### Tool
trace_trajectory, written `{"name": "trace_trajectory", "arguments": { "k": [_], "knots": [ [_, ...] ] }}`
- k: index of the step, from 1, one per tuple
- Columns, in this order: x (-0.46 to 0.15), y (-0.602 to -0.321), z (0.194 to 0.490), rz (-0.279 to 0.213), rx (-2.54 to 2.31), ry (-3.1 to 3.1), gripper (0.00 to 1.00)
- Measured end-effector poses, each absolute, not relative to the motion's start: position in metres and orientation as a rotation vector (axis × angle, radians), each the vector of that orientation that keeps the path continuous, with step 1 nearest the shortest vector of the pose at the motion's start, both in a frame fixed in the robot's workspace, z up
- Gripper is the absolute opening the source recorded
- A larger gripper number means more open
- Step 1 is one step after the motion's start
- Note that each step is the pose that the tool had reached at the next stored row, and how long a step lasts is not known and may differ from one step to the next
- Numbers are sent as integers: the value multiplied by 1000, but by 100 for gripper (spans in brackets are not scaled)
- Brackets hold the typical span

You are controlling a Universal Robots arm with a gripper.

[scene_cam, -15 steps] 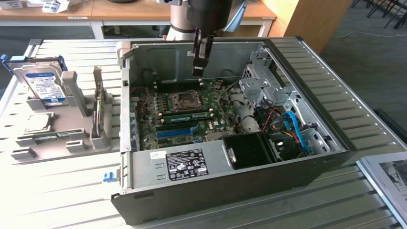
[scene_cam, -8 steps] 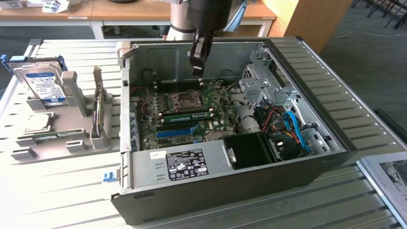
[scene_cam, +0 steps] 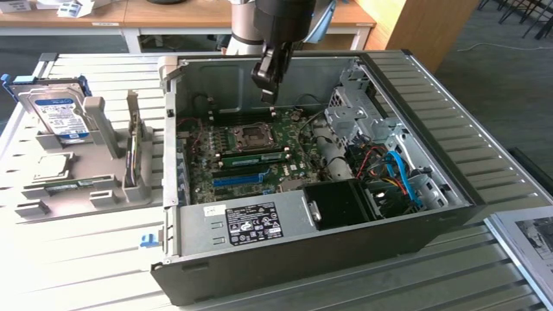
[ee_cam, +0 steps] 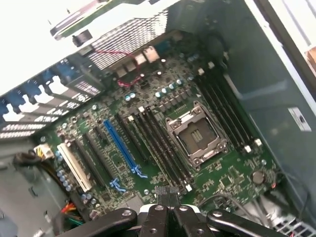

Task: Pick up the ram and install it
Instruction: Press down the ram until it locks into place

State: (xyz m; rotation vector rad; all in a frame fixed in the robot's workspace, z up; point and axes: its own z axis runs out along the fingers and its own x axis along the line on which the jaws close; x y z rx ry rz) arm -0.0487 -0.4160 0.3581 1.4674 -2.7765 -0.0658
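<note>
Hovering inside the open computer case [scene_cam: 415, 214], the gripper [scene_cam: 269, 97] has its fingers [ee_cam: 170, 197] pressed together and carries nothing. It hangs above the motherboard [scene_cam: 250, 155], at about 12 o'clock from the empty CPU socket [scene_cam: 253, 136], with clear air on all sides up to the case's rear wall. A ram [scene_cam: 258, 157] stick lies seated in a slot just at 6 o'clock of the socket. Outside the case's 9 o'clock edge, a grey fixture [scene_cam: 95, 188] holds a hard drive [scene_cam: 59, 116].
</note>
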Motion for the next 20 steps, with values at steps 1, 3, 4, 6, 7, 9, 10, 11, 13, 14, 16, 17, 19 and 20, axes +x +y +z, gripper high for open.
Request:
{"name": "trace_trajectory", "arguments": {
  "k": [1, 3, 4, 6, 7, 9, 10, 11, 13, 14, 16, 17, 19, 20],
  "knots": [
    [-49, -416, 358, -66, 1442, -2790, 10],
    [-49, -416, 358, -66, 1392, -2816, 10],
    [-49, -416, 358, -66, 1367, -2829, 10],
    [-49, -416, 358, -66, 1314, -2855, 10],
    [-49, -416, 358, -66, 1289, -2867, 10],
    [-49, -416, 357, -66, 1237, -2890, 10],
    [-49, -416, 357, -66, 1211, -2902, 10],
    [-49, -416, 357, -66, 1184, -2913, 10],
    [-49, -416, 357, -65, 1131, -2935, 10],
    [-49, -416, 357, -65, 1105, -2945, 10],
    [-49, -416, 357, -65, 1052, -2965, 10],
    [-49, -416, 357, -65, 1024, -2976, 10],
    [-49, -416, 357, -65, 970, -2994, 10],
    [-49, -416, 357, -65, 944, -3003, 10]
  ]
}}
